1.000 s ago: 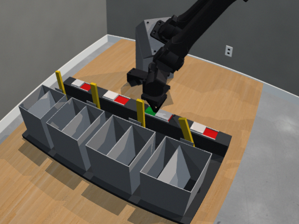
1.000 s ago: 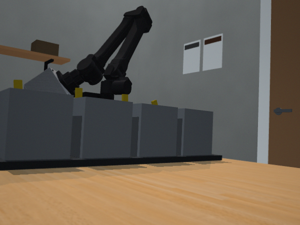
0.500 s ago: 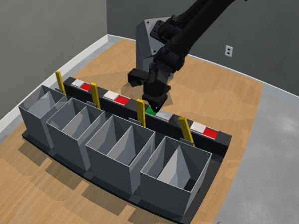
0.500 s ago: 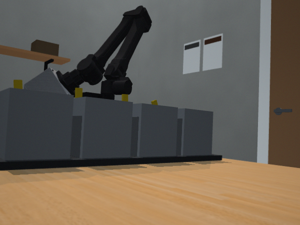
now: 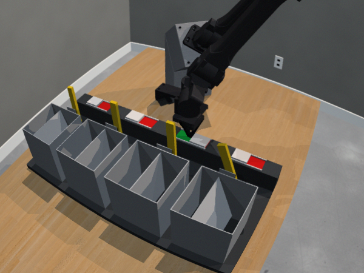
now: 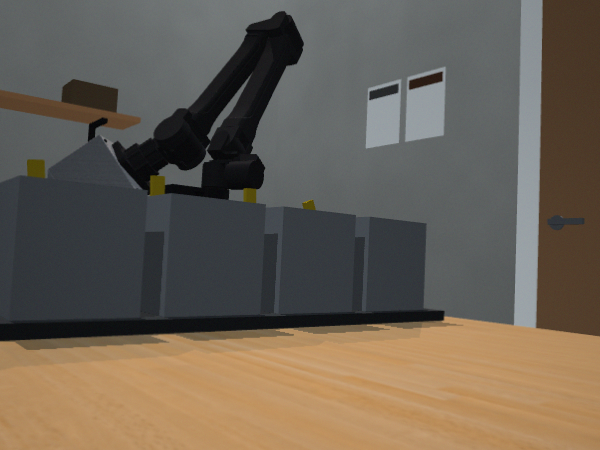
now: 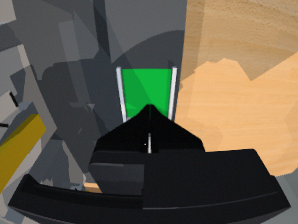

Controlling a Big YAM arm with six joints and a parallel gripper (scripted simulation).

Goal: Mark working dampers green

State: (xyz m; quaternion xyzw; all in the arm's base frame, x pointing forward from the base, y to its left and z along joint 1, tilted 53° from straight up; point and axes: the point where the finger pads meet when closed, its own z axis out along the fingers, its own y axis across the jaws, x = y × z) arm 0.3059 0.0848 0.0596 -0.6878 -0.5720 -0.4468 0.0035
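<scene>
The robot's arm (image 5: 242, 36) (image 6: 225, 82) is matte black, with chunky, faceted links and rounded joint housings; its black tool (image 5: 190, 128) (image 7: 149, 109) tapers to a blunt wedge, below broad, angular shoulders.

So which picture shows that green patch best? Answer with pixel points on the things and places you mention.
The wrist view: the green patch (image 5: 183, 135) (image 7: 147, 90) sits there large and central, only its near end covered by the pincer (image 5: 190, 133) (image 7: 149, 109). The top view shows it small; the exterior view, not at all.
</scene>
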